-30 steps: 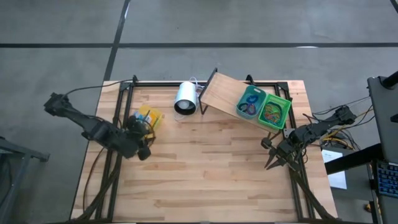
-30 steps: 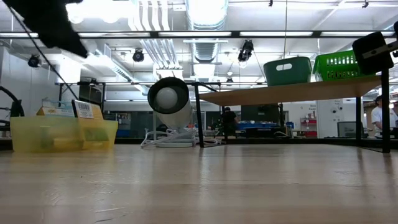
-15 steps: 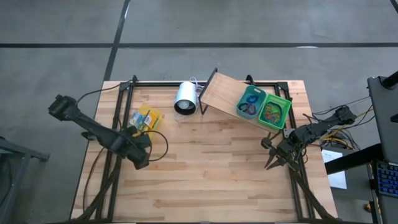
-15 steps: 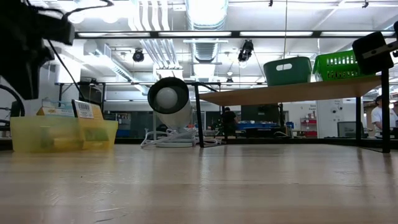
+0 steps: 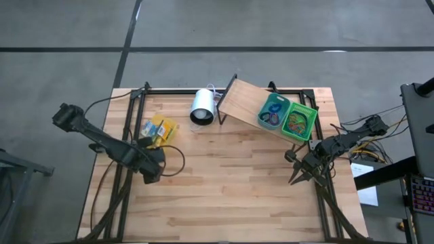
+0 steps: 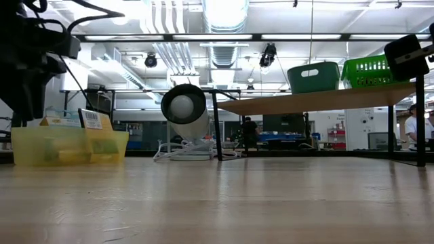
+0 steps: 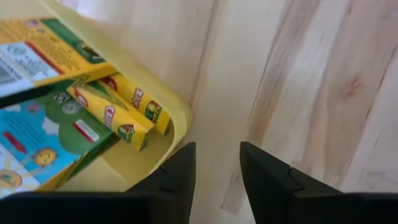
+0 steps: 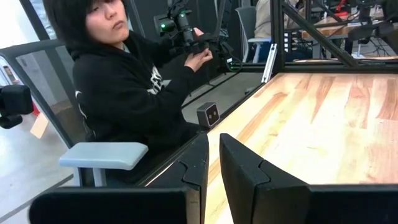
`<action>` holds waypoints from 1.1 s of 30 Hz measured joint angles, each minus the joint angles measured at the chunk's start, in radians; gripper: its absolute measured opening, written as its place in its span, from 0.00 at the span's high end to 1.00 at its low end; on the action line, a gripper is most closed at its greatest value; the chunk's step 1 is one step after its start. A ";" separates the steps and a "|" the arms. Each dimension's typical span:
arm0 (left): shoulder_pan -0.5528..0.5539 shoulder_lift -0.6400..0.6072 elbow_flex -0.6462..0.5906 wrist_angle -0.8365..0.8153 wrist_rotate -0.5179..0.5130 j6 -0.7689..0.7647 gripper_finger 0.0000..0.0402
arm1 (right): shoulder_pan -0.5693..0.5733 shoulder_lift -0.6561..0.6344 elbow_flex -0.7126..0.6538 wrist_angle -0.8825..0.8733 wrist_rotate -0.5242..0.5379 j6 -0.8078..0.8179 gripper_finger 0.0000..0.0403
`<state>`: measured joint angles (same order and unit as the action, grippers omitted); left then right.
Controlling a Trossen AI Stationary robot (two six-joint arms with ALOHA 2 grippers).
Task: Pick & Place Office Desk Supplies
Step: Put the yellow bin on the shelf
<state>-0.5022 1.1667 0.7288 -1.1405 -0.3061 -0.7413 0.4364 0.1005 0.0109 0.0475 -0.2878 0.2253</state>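
A shallow yellow tray (image 5: 157, 131) sits on the table's left half, also seen in the low view (image 6: 64, 146). In the left wrist view the yellow tray (image 7: 163, 99) holds yellow tubes (image 7: 134, 106), a yellow box (image 7: 43, 53) and a green-and-white packet (image 7: 37, 146). My left gripper (image 5: 153, 169) (image 7: 217, 168) hovers open just off the tray's near corner, over bare wood, with nothing between its fingers. My right gripper (image 5: 298, 175) (image 8: 213, 168) waits shut at the table's right edge. A teal bin (image 5: 272, 112) and a green bin (image 5: 298, 120) with coloured loops stand on the slanted board.
A big white cylinder (image 5: 202, 106) lies at the far edge beside the slanted wooden board (image 5: 244, 102). A black cable (image 5: 178, 159) loops by the left gripper. A person in a black hoodie (image 8: 118, 93) sits beyond the table's near edge. Bare wood (image 5: 230, 183) spans the middle and near part.
My left gripper has drawn back from over the yellow tray toward the table's near edge and come down lower, most of it in the first half second; since then it has hardly moved. The tray and its contents stay where they were.
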 joint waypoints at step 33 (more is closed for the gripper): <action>0.217 0.000 -0.042 -0.048 0.028 0.131 0.69 | 0.000 0.000 0.000 0.000 0.000 0.000 0.90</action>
<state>-0.2850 1.1667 0.6868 -1.1890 -0.2776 -0.6098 0.4366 0.1009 0.0109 0.0472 -0.2878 0.2253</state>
